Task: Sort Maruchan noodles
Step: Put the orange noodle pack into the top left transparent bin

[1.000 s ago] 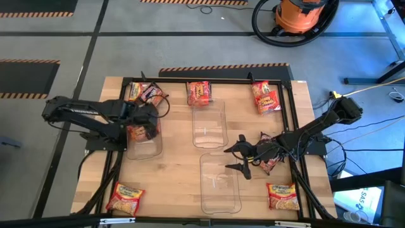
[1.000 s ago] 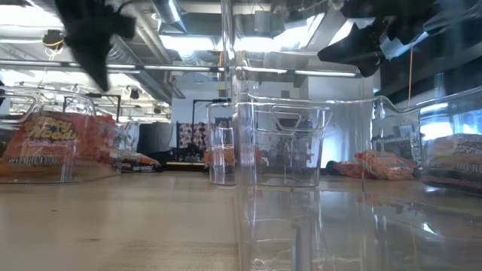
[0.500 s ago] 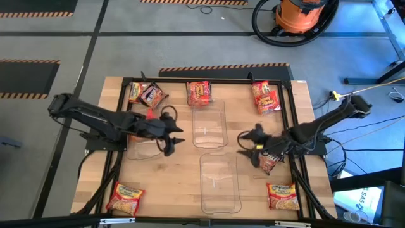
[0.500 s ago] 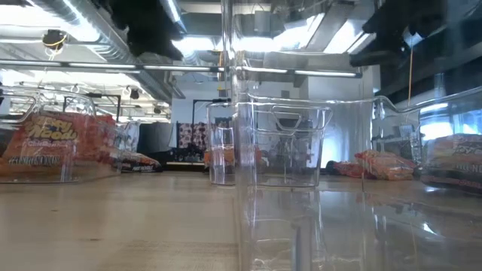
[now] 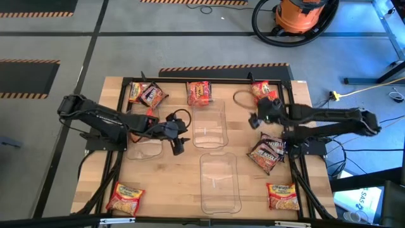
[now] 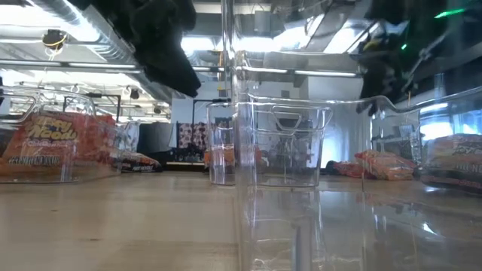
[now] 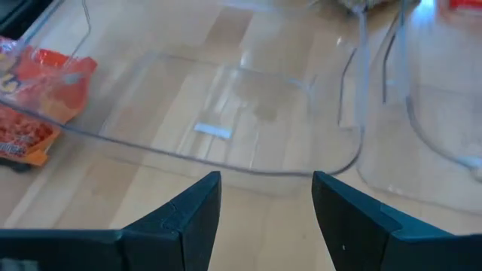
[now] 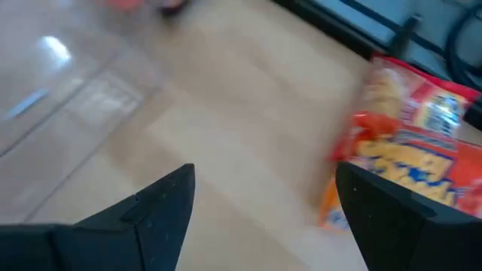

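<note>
The left gripper hangs with fingers apart and empty between two clear bins: the left bin, holding an orange-red packet, and the centre bin. The right gripper is also spread and empty, with two red-and-yellow packets just beyond it. Two dark packets lie in front of it beside the right arm. Other packets lie well apart at the table edges.

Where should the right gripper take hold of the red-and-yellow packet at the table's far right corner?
Probably across the packet's short width, coming straight down. It overlaps a second packet, apart from the bins, so only one long edge looks free. The right gripper, open and empty, hovers just beside its near end.
</note>
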You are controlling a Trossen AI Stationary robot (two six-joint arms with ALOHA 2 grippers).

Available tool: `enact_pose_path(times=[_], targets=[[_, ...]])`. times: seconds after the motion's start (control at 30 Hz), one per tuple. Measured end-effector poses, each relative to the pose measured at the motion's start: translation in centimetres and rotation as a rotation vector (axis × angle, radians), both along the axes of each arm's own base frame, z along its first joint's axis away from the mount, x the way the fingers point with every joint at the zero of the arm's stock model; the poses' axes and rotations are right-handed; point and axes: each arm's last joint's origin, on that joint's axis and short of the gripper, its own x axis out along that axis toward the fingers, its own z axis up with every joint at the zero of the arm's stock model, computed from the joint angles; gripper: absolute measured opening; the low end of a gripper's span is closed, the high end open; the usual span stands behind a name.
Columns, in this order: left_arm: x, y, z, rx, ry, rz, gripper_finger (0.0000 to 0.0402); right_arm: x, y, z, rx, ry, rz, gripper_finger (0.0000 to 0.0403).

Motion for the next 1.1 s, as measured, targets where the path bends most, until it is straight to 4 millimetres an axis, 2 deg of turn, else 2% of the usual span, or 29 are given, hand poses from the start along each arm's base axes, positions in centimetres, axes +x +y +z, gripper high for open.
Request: enact_pose_path(times=[0.23,0.47,0.6,1.1], targets=[[0.3,0.2,0.0,0.031,-0.009,-0.018,0.0202,-1.4,-5.8,-1.4,0.06,0.133,-0.177,0.0298],[0.3,0.1,0.0,0.027,-0.017,-0.022,0.0202,-2.1,-9.1,-3.4,0.179,0.198,-0.237,0.0298],[0.4,-0.4,0.1,0.013,-0.037,-0.029,0.0202,-2.0,-9.6,-4.5,0.263,0.225,-0.202,0.0298],[0.6,-1.4,0.5,0.003,-0.092,-0.062,0.0202,0.5,-8.5,-6.8,0.436,0.213,-0.082,0.0298]])
